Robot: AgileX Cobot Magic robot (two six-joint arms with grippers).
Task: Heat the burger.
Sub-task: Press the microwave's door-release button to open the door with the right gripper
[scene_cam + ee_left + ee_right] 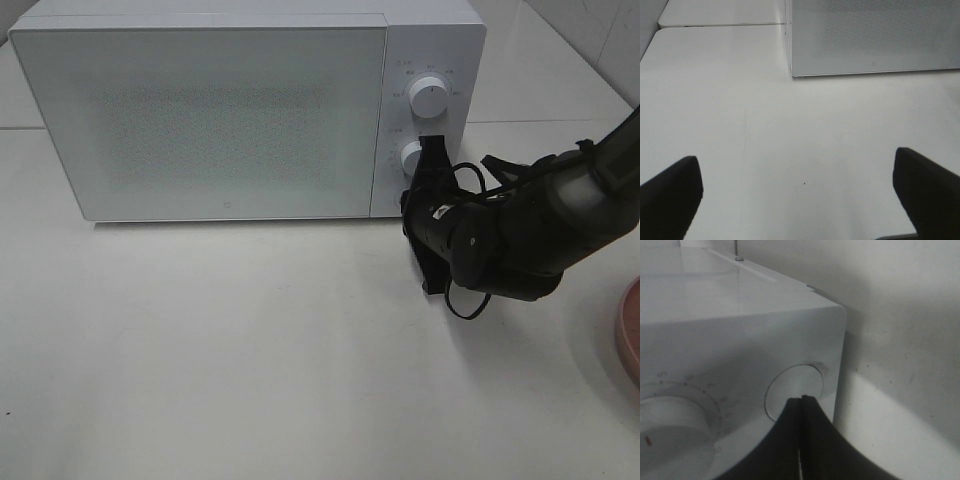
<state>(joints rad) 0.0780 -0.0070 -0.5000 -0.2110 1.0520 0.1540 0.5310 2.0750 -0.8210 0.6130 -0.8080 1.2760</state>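
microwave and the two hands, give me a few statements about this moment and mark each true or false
1. The microwave door is closed. True.
2. The right hand is spread wide open. False: its fingers are pressed together, with the tips at the round button on the control panel.
3. The left hand is open and holds nothing. True.
4. The pink plate lies to the left of the microwave. False: only its rim shows, at the right edge of the exterior high view.
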